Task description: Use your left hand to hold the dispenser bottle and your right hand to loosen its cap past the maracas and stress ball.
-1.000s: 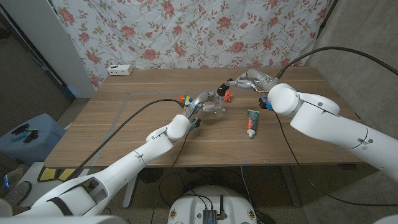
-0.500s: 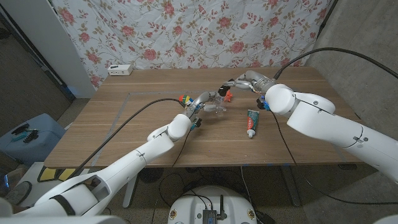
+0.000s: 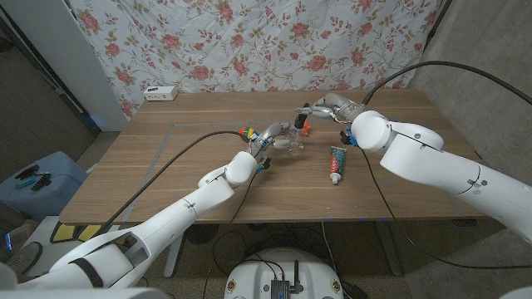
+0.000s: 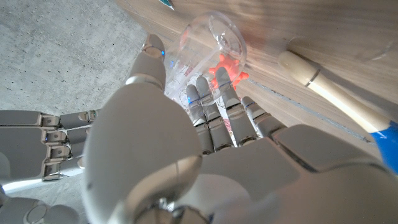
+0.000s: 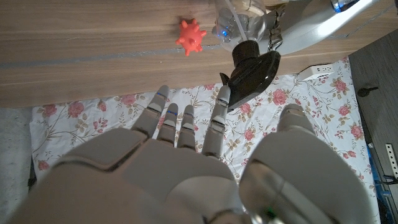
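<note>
My left hand point(image 3: 270, 138) grips the clear dispenser bottle point(image 3: 288, 139) near the table's middle; its fingers point(image 4: 211, 112) wrap the clear body point(image 4: 208, 43). The bottle's black pump cap point(image 5: 252, 68) sticks out toward my right hand point(image 3: 322, 110), whose fingers point(image 5: 177, 124) are spread close to the cap with nothing held. The red spiky stress ball point(image 3: 306, 127) lies just beside the bottle point(image 5: 189, 36) and shows through the clear plastic point(image 4: 227, 71). The colourful maracas point(image 3: 243, 131) lie behind my left hand, one wooden handle point(image 4: 314, 78) beside the bottle.
A toothpaste tube point(image 3: 336, 162) lies on the wooden table point(image 3: 166, 174) in front of my right arm. A white power strip point(image 3: 160, 93) sits at the far left edge, before the floral curtain.
My right arm has shifted slightly left, bringing the hand a little closer to the pump cap. The left hand keeps its hold on the bottle.
</note>
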